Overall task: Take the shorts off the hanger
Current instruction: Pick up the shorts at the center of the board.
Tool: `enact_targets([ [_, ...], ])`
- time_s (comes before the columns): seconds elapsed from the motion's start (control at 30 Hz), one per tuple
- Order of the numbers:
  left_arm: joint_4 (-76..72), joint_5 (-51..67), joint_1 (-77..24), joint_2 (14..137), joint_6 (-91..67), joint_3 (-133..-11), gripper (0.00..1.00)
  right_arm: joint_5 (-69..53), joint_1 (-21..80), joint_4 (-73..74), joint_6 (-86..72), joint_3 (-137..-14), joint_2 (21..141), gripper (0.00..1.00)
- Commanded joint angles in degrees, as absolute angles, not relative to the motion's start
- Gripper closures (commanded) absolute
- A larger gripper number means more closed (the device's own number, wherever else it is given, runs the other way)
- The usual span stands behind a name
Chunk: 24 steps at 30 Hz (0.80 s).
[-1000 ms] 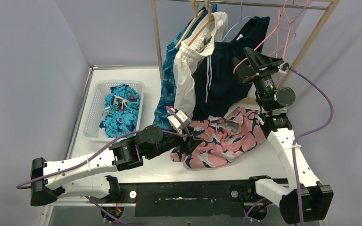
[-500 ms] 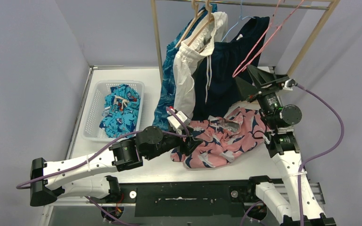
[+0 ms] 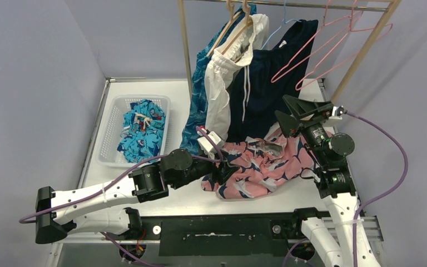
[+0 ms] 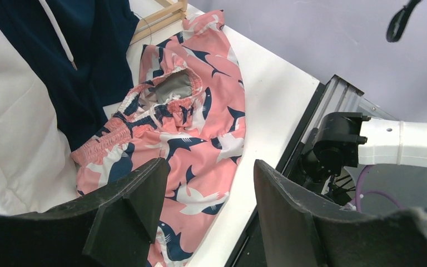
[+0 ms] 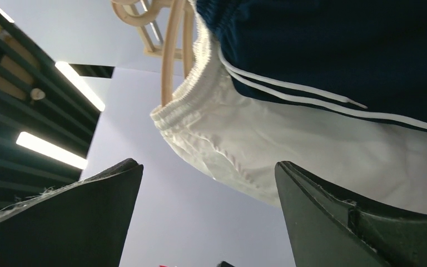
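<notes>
The left gripper [image 3: 224, 168] [image 4: 207, 208] sits well above the near edge of the pink-and-navy shorts [image 3: 262, 166] [image 4: 197, 130], its jaws apart with nothing pinched between them. That pair lies crumpled on the white worktop [image 3: 183, 201], off any hanger, with the waistband gaping open toward the rack.

To the right and a little farther back, the right gripper [image 3: 281, 107] [image 5: 208, 167] is raised above the worktop with its jaws spread wide and empty. It points toward the hanging clothes, and its wrist view looks up at the waistband of the white drawstring shorts [image 3: 221, 92] [image 5: 289, 150] and at the navy shorts [image 3: 262, 92] [image 5: 333, 50].

On the left of the worktop stands a white basket [image 3: 107, 130] holding the teal cartoon-print shorts [image 3: 142, 130].

At the back, three pairs hang from the rail [image 3: 294, 5]. The blue leaf-pattern shorts [image 3: 195, 108] and the white pair are on wooden hangers [image 3: 234, 29], one just behind the other. The navy pair, beside them to the right, hangs on a blue hanger [image 3: 282, 25]. Farther right on the rail, pink wire hangers [image 3: 311, 55] hang bare, tilted, above the right gripper.
</notes>
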<state>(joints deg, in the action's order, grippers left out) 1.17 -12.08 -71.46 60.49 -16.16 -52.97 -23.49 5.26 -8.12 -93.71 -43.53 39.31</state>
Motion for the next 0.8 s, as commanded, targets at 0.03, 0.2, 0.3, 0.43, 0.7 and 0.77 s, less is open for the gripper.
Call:
enact_targets([
  [0.03, 0.0, -12.6, -71.2, 59.1, -16.8, -52.9, 0.42, -21.9, 4.9, 6.4, -83.1, -43.3, 33.6, 0.07],
  [0.2, 1.8, -13.6, -70.5, 61.6, -18.0, -52.8, 0.34, -11.9, 4.9, 22.6, -72.5, -42.7, 27.9, 0.07],
  [0.3, 3.1, -12.0, -69.9, 65.1, -18.6, -53.6, 0.32, -4.9, 5.0, 29.8, -68.7, -40.6, 25.8, 0.07],
  [0.43, 2.3, -8.5, -69.3, 70.7, -19.3, -54.4, 0.3, 2.3, 4.9, 35.1, -67.6, -35.9, 23.1, 0.07],
  [0.7, 0.1, -2.6, -67.0, 89.6, -15.8, -63.2, 0.22, 8.9, 4.9, 39.0, -71.1, -26.6, 18.3, 0.07],
  [0.77, 1.2, -1.1, -65.9, 94.6, -14.0, -67.9, 0.22, 10.4, 5.0, 40.9, -72.6, -26.1, 18.3, 0.07],
])
